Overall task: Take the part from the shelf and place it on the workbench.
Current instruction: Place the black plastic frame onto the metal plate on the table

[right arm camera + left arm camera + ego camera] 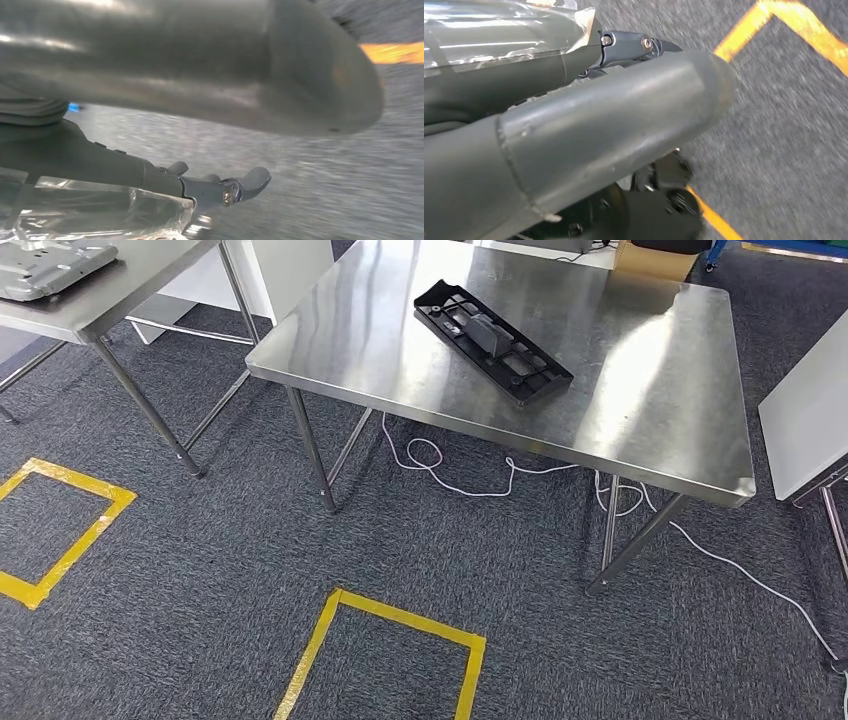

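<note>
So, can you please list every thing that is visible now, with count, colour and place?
black part: one, black, flat on the middle steel table.
steel table: one, silver, centre.
second steel table: one, silver, far left; a grey metal piece lies on it.
white cable: one, white, on the carpet under the centre table.
yellow tape squares: two, yellow, on the grey carpet.
cardboard box: one, brown, behind the table.
left hand: grey, over carpet, holds nothing.
right hand: grey, over carpet, holds nothing.

Black part (492, 342) flat on steel workbench (640, 390)
</note>
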`<state>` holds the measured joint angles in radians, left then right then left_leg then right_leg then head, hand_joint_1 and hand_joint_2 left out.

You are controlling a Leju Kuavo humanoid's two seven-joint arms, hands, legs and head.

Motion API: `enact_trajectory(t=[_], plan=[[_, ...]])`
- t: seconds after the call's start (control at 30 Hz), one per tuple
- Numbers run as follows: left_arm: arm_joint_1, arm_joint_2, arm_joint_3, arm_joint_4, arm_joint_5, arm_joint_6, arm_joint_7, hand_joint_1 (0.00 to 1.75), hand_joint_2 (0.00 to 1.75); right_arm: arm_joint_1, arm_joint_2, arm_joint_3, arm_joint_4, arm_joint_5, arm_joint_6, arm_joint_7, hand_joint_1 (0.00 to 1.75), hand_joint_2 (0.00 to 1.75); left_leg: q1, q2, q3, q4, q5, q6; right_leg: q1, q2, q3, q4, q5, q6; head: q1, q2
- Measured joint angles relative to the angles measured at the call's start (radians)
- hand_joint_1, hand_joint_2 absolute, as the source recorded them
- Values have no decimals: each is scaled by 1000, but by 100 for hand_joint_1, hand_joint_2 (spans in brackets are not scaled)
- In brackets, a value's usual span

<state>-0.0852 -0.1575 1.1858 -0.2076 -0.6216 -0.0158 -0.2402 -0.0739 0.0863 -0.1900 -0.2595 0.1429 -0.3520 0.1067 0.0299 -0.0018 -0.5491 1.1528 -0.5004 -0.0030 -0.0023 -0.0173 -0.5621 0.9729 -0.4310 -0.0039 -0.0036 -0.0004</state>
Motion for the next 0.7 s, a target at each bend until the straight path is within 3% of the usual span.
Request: enact_trajectory(t=[0.07,0.1,0.17,0.2,0.27,0.3,0.33,0.37,0.43,0.47,0.5,0.57,0.6,0.67,0.7], plan=[[-2,0,-5,0,-6,-2,0,0,0,1,-3,-7,16,7,-9,65,0,0,-3,-3,88,-125,-27,6,2,2,-15,12,13,14,0,0],[-3,0,-8,0,-12,-3,0,0,0,2,-3,-9,23,10,-14,99,0,0,-7,-4,104,-156,-40,10,2,1,-21,15,20,22,1,0],[-2,0,-12,0,-25,-3,0,0,0,5,-5,-13,36,12,-24,143,0,0,-12,0,89,-170,-32,27,1,1,-36,20,31,38,2,0],[-2,0,-16,0,-33,-3,0,0,0,8,-6,-16,40,10,-29,150,0,0,-13,2,75,-173,-21,39,2,2,-48,36,13,38,4,0],[-2,0,-27,0,-50,-4,1,0,0,15,-7,-26,44,2,-38,140,0,0,-17,8,41,-176,9,58,0,6,-82,124,-75,23,10,0],[-2,1,-33,0,-58,-4,2,0,0,18,-7,-31,45,-1,-41,127,0,0,-20,9,23,-175,23,63,-1,8,-99,188,-124,16,14,0],[-2,1,-38,0,-66,-4,4,0,0,19,-8,-35,47,-4,-44,109,0,0,-22,12,6,-175,37,65,-3,9,-109,248,-155,15,16,0],[-2,1,-44,0,-73,-4,5,0,0,20,-9,-39,48,-5,-47,91,0,0,-24,14,-12,-175,50,65,-5,9,-108,291,-162,21,17,0],[-2,1,-55,1,-86,1,6,0,0,19,-14,-45,49,-5,-52,52,0,0,-27,17,-50,-174,77,61,-6,10,-68,300,-118,45,18,0],[-3,1,-61,1,-93,4,3,0,0,18,-17,-48,49,-5,-54,35,0,0,-28,17,-67,-172,91,58,-6,10,-25,261,-92,53,19,0],[-3,1,-66,1,-98,8,0,0,0,18,-19,-51,49,-5,-55,21,0,0,-30,17,-80,-171,104,53,-5,10,40,191,-85,52,20,0],[-3,0,-76,1,-104,11,-4,0,0,16,-24,-54,49,-5,-57,4,0,0,-34,17,-93,-165,127,44,0,11,159,21,-121,39,20,0],[-4,-1,-80,1,-104,12,-5,0,0,15,-24,-55,49,-5,-57,1,0,0,-36,18,-96,-163,135,41,2,12,194,-35,-142,33,21,0],[-4,-1,-84,1,-105,14,-7,0,0,16,-25,-59,50,-7,-59,-1,0,0,-34,18,-101,-156,145,34,-6,11,198,-54,-149,27,18,0],[-4,-1,-85,1,-105,15,-7,0,0,17,-26,-60,50,-8,-59,-1,0,0,-30,16,-107,-144,131,30,-10,9,195,-52,-145,20,16,0]])
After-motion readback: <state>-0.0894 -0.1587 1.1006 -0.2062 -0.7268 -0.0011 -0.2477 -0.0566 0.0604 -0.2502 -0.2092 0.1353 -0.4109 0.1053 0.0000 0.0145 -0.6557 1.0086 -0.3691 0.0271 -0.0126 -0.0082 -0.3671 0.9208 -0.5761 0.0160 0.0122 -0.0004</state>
